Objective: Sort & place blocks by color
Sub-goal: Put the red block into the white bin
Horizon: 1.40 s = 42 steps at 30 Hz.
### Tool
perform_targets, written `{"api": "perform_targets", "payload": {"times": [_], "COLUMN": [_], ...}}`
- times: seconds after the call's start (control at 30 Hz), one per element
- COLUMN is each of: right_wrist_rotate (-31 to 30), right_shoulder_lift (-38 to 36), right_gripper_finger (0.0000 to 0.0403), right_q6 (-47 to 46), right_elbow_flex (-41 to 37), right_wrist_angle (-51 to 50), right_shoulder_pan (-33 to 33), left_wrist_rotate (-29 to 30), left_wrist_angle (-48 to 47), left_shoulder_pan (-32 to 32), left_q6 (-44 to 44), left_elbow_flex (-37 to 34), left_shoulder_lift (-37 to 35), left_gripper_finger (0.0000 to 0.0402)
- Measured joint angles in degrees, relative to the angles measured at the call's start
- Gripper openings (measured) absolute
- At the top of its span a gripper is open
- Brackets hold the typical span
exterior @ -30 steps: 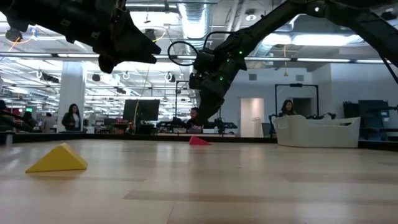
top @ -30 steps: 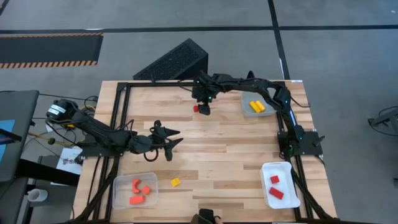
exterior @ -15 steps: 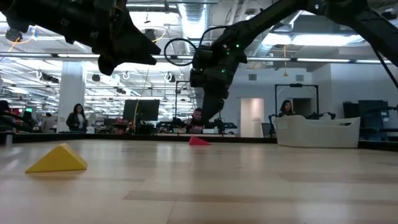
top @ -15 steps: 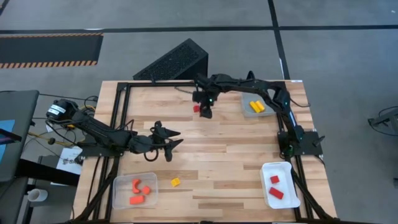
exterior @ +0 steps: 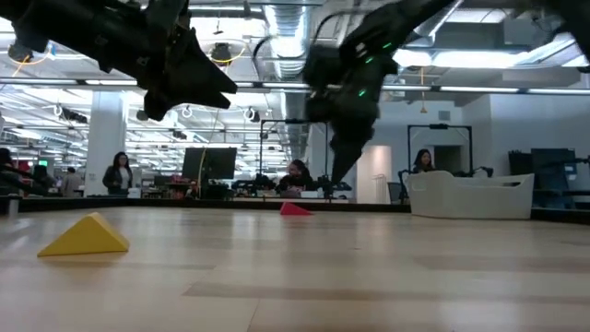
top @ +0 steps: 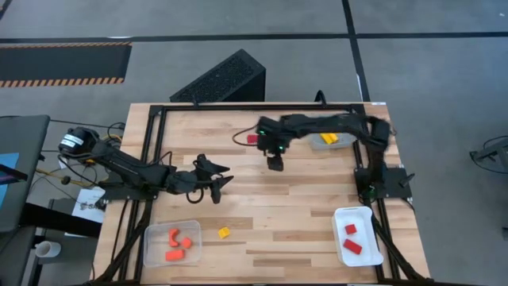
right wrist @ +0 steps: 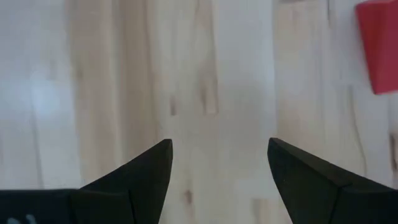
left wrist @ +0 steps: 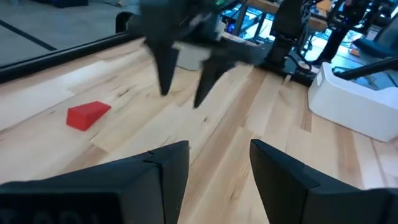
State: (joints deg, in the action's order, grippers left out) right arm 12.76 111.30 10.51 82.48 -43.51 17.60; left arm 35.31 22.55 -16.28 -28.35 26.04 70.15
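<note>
From my station I see the right pincer [top: 275, 165] hanging above the far-middle of the tabletop [top: 278, 214], its fingers spread apart and gripping nothing; bare wood shows between them in its wrist view. The red block [top: 252, 138] lies on the wood just beside and beyond it, toward the far edge, apart from the fingers; the same red block shows at the margin of the right wrist view [right wrist: 377, 46] and as a small red wedge in the low view [exterior: 295, 209]. The left pincer [top: 216, 184] hovers over the middle-left of the tabletop, fingers parted with nothing between them. A lone yellow block [top: 225, 233] rests on the wood near the near edge, close to the clear tray [top: 151, 238] at the near left, which holds three orange blocks [top: 175, 255]. The white tray [top: 340, 216] at the near right carries two red blocks [top: 352, 247]. At the far right, another tray [top: 314, 145], partly hidden by the right arm, holds yellow blocks [top: 329, 139]. In the low view, people [exterior: 120, 173] stand in the room behind the tabletop.
</note>
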Motion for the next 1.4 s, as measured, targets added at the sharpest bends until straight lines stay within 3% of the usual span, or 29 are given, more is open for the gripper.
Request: {"api": "perform_targets", "payload": {"times": [0.17, 0.3, 0.5, 0.7, 0.93, 1.2, 1.4], "right_wrist_rotate": [-1.9, -7.4, -23.9, -34.3, -38.5, -38.6, -38.5], "right_shoulder_lift": [-15.4, -27.6, -43.4, -54.6, -61.2, -63.0, -62.9], "right_gripper_finger": [0.0281, 0.0281, 0.0281, 0.0281, 0.0281, 0.0281, 0.0281], "right_q6": [-8.0, -13.6, -20.1, -26.8, -27.2, -26.9, -26.6], "right_elbow_flex": [-16.5, -29.0, -42.2, -48.2, -50.2, -51.2, -51.2], "right_wrist_angle": [12.2, 21.4, 26.5, 28.2, 28.9, 28.6, 28.9], "right_shoulder_pan": [-2.2, -5.9, -16.4, -25.5, -30.6, -32.3, -32.2], "left_wrist_rotate": [-5.9, -9.2, -10.3, -18.0, -27.8, -28.1, -27.6], "left_wrist_angle": [-3.0, -7.5, -15.7, -19.8, -26.8, -41.2, -46.7], "left_shoulder_pan": [4.8, 9.5, 16.3, 22.9, 29.6, 33.3, 35.7], "left_q6": [1.2, 4.9, 9.5, 12.3, 14.6, 19.2, 22.5], "left_elbow_flex": [2.2, 6.8, 15.6, 24.1, 34.8, 45.5, 50.1], "left_shoulder_lift": [0.2, 1.9, 7.7, 17.9, 29.9, 39.3, 41.9], "left_gripper_finger": [0.0192, 0.024, 0.03, 0.0317, 0.0314, 0.0326, 0.0357]}}
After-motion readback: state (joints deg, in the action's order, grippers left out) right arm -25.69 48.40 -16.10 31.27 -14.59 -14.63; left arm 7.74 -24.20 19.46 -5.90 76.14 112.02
